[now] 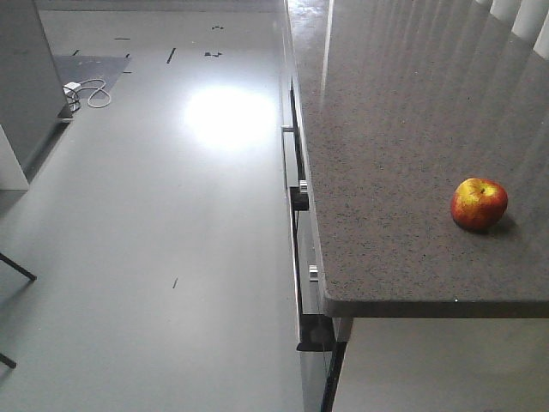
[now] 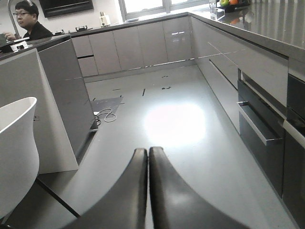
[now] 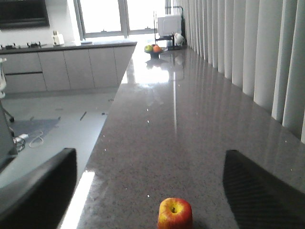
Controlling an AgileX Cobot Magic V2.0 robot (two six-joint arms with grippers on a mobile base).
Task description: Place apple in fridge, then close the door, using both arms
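On the counter's near end the apple is seen ungrasped before the wide-open, empty right gripper, the left gripper closed on nothing; a reach-and-grasp is judged due next.

1. This is a modern open-plan kitchen, indoors and lit by daylight.
2. A long counter of speckled grey stone runs down the right side. An apple rests on it, and a fruit bowl stands at its far end.
3. Beneath it are glossy pale cabinet fronts and a dark built-in drawer with a long metal handle.
4. Along the back wall, more flat cabinets sit under a worktop holding a small pale appliance, with windows above.
5. Tall pale vertical blinds hang along the right wall.
6. The grey floor is shiny and reflects light.
7. A white moulded chair stands at the left, and a man in glasses sits beyond it.
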